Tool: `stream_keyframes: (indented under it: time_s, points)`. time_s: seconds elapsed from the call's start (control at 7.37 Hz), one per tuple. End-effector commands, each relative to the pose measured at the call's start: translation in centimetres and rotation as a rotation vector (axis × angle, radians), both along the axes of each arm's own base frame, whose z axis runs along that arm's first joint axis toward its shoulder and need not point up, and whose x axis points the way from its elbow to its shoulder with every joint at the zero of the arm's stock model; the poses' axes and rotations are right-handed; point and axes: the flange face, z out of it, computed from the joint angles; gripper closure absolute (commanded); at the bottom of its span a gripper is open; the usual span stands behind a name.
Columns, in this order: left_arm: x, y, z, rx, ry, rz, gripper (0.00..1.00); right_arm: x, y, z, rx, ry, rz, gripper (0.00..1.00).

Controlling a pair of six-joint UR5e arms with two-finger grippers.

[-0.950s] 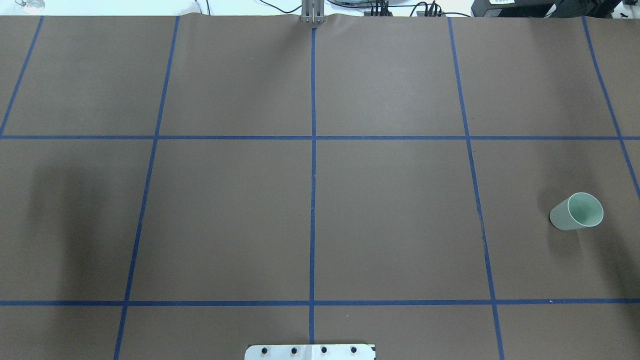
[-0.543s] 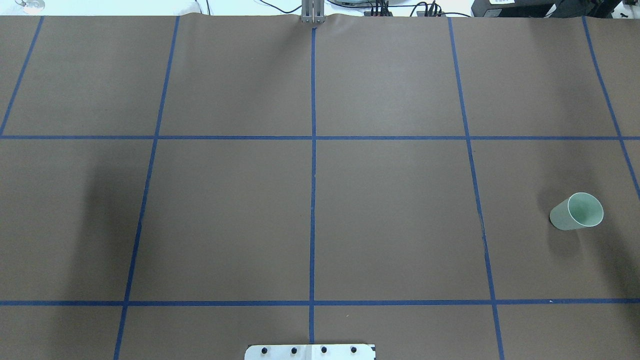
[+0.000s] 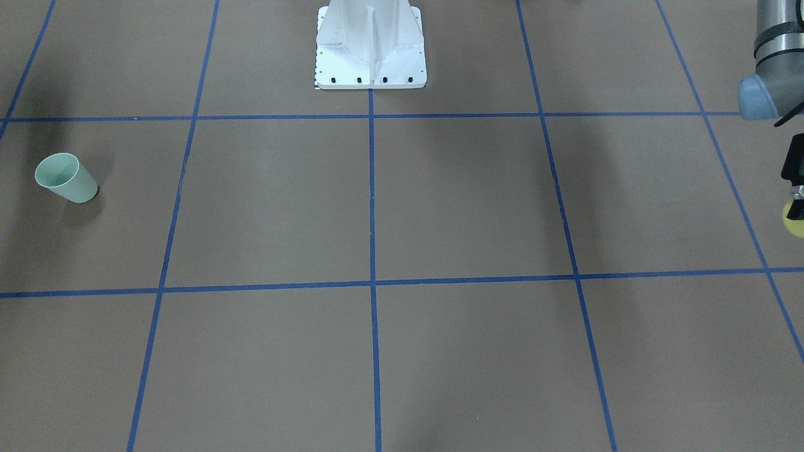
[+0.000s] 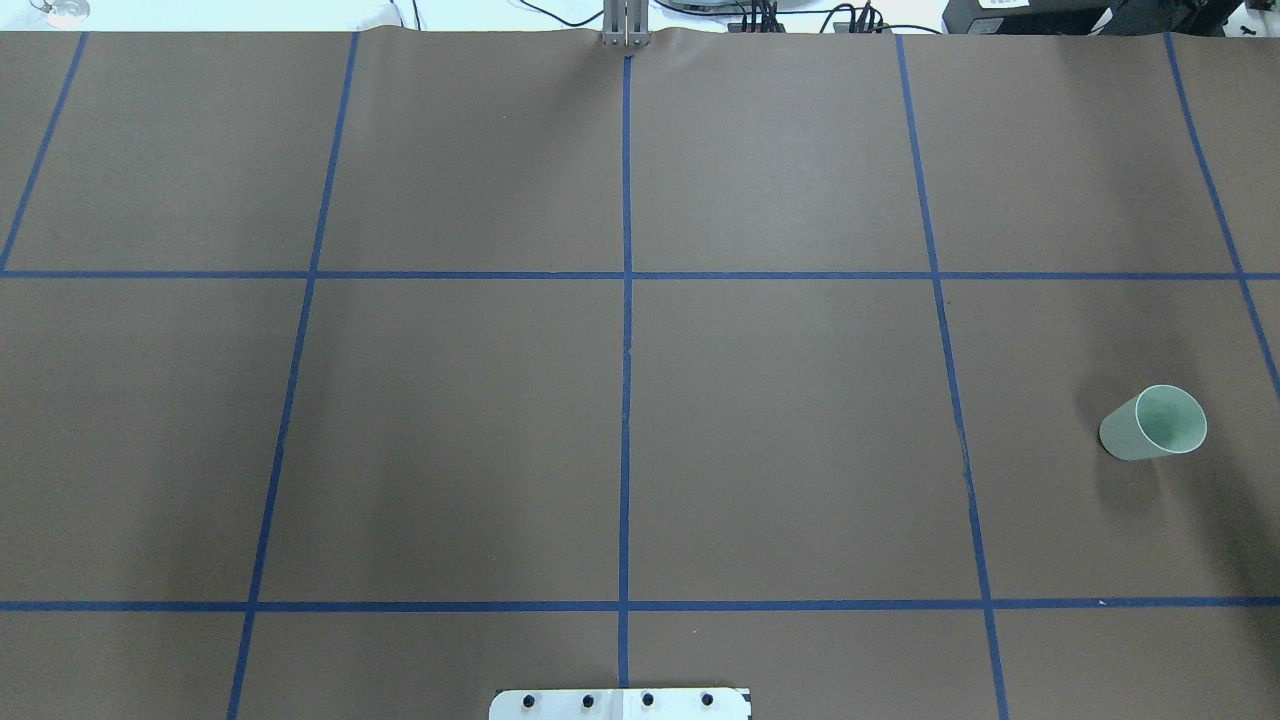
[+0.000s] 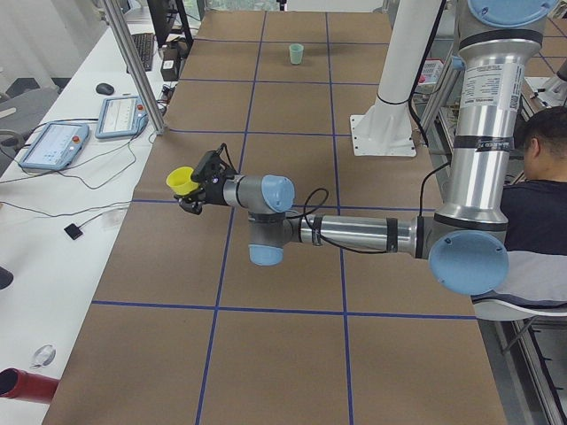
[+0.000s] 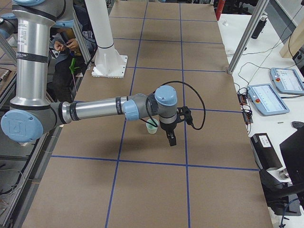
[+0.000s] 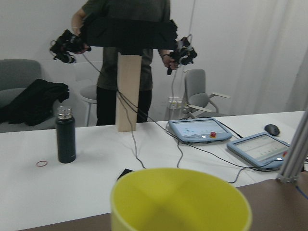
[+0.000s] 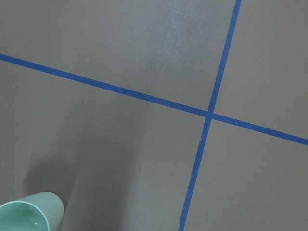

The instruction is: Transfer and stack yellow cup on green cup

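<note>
1. In the front-facing view, the green cup [image 3: 66, 179] is seen upright at the left of the frame, in the middle row of squares marked by blue tape lines [image 3: 372, 188] on the brown table [image 3: 471, 201]. At the right edge, the left arm [image 3: 771, 69] is cut off by the frame. Below it, part of the left gripper [image 3: 796, 188] is seen, with a sliver of the yellow cup [image 3: 793, 223] under it.
2. In the overhead view, the green cup [image 4: 1152, 423] is found at the right of the frame, a little below the middle, standing alone in its square.
3. In the exterior left view, the left arm is stretched low across the table toward the left of the frame. The yellow cup [image 5: 182, 181] is clamped by the left gripper [image 5: 197, 188] and held clear of the table, mouth upward. The green cup [image 5: 296, 53] is seen well apart, at the top centre. A person [image 5: 542, 177] is seated at the right edge.
4. In the exterior right view, the right gripper [image 6: 170, 138] is pointed down at the table, just to the right of the green cup [image 6: 152, 126]. Whether its fingers are spread or closed cannot be told.
5. In the left wrist view, the bottom centre is filled by the yellow cup [image 7: 180, 202]. Behind it, a dark bottle [image 7: 65, 134] is seen on a white desk.
6. In the right wrist view, the green cup [image 8: 31, 214] is seen in the lower left corner, cut by the frame.
</note>
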Motion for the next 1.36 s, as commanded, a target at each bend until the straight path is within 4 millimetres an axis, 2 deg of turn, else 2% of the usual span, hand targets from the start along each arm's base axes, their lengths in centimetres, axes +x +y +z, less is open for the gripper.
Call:
stream_keyframes:
  time_s: [0.0, 0.27, 0.41, 0.54, 0.81, 0.95, 1.09, 1.22]
  points:
    - [3.3, -1.0, -6.5, 0.139, 0.001, 0.247, 1.00, 0.0, 0.2, 0.1, 0.068, -0.010, 0.004, 0.00]
    - [5.9, -0.1, -8.7, 0.293, -0.098, 0.431, 1.00, -0.3, 0.3, -0.3, 0.037, -0.054, 0.022, 0.00]
    - [8.6, 0.2, -10.6, 0.398, -0.135, 0.496, 1.00, -0.7, 0.2, -1.1, 0.019, -0.119, 0.018, 0.00]
    - [12.3, 1.1, -11.9, 0.492, -0.160, 0.555, 1.00, -1.0, -0.1, -2.2, 0.005, -0.159, 0.031, 0.00]
    - [21.7, 4.2, -13.9, 0.632, -0.164, 0.690, 1.00, -1.6, -2.0, -6.1, -0.038, -0.252, 0.087, 0.00]
    - [25.3, 5.7, -14.4, 0.703, -0.178, 0.731, 1.00, -2.0, -3.4, -8.6, -0.069, -0.302, 0.120, 0.00]
    - [27.7, 4.8, -15.4, 0.766, -0.201, 0.733, 1.00, -3.5, -3.9, -11.2, -0.093, -0.339, 0.125, 0.00]
    - [29.0, 3.6, -16.6, 0.786, -0.207, 0.713, 1.00, -6.0, -4.6, -14.3, -0.132, -0.369, 0.134, 0.00]
